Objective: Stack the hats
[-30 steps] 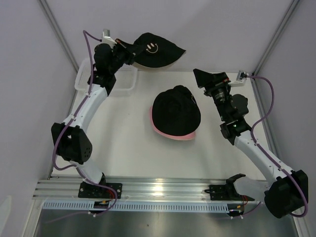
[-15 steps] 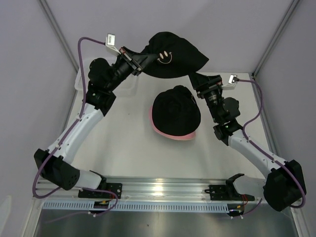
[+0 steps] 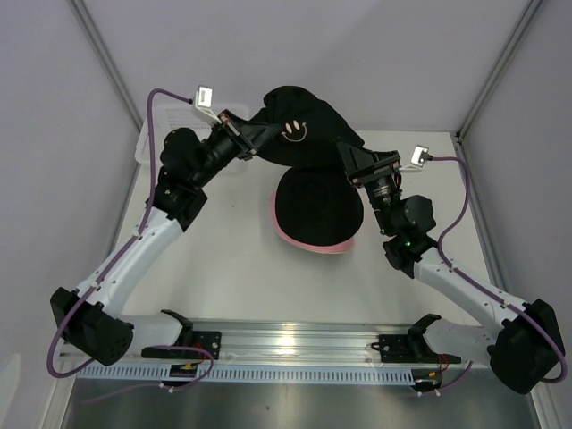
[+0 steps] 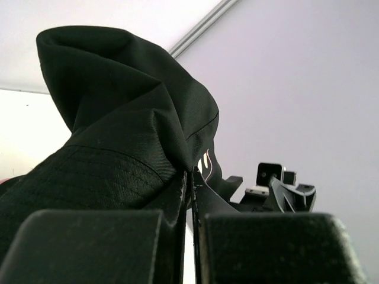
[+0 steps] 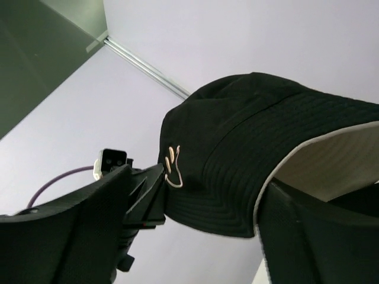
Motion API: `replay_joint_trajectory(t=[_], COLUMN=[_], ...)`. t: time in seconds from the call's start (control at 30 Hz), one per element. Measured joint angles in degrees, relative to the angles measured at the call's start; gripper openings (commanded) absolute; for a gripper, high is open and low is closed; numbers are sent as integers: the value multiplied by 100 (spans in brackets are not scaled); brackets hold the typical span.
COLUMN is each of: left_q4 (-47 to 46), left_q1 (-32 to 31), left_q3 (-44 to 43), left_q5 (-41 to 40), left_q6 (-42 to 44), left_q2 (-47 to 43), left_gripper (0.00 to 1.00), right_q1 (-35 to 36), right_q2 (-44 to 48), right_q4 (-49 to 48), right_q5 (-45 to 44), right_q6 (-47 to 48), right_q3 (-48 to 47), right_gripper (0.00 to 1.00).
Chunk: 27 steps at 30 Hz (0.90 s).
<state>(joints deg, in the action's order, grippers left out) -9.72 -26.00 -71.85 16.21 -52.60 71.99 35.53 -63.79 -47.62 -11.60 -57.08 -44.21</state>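
A black hat (image 3: pixel 299 125) with a light embroidered mark hangs in the air above the back of the table. My left gripper (image 3: pixel 253 140) is shut on its brim, and the left wrist view shows the fabric (image 4: pixel 130 124) pinched between the closed fingertips of that gripper (image 4: pixel 190 176). My right gripper (image 3: pixel 357 161) is open at the hat's right side. In the right wrist view the hat's brim (image 5: pixel 237 160) sits between its spread fingers without being clamped. Below, another black hat (image 3: pixel 317 204) rests on a pink hat (image 3: pixel 313 241) at the table's centre.
A white basket (image 3: pixel 141 150) stands at the back left, mostly behind the left arm. The aluminium rail (image 3: pixel 286 340) with both arm bases runs along the near edge. Pale walls close in the back and sides.
The left arm has swung the marked black hat rightward and down toward the stacked hats. The right gripper has moved left up to the hat's brim, and its jaws have narrowed slightly.
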Motion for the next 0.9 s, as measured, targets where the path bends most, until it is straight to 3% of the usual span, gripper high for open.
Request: replay_joint_trajectory(t=[0.07,0.1,0.17,0.2,0.23,0.57,0.83,0.9], left_q4=[7,26,42,39,4,-415,-901,-887], left_q1=[-87,-181,-426,-551,-684,-1799,-2124,-2131], left_q3=[52,87,168,221,299,1379,2111,2218], left_q5=[-66,-175,-435,-581,-763,-2920,-3106,-3128], left_q6=[160,286,584,726,890,2380,2632,2643], left_q2=[-81,-140,-275,-341,-415,-726,-789,-859], left_gripper=[1,1,1,1,1,1,7,16], right_q1=[0,0,0,0,0,9,-249,-374], right_q2=[-15,-24,-39,-42,-37,730,1552,1644], right_q4=[-35,-50,-48,-24,7,1871,3285,3434], right_q5=[-4,-7,-2,-2,0,0,136,201], right_q6=[48,59,74,74,125,428,472,433], right_q3=[0,0,2,2,2,-24,166,317], right_gripper=[64,41,22,6,0,0,0,0])
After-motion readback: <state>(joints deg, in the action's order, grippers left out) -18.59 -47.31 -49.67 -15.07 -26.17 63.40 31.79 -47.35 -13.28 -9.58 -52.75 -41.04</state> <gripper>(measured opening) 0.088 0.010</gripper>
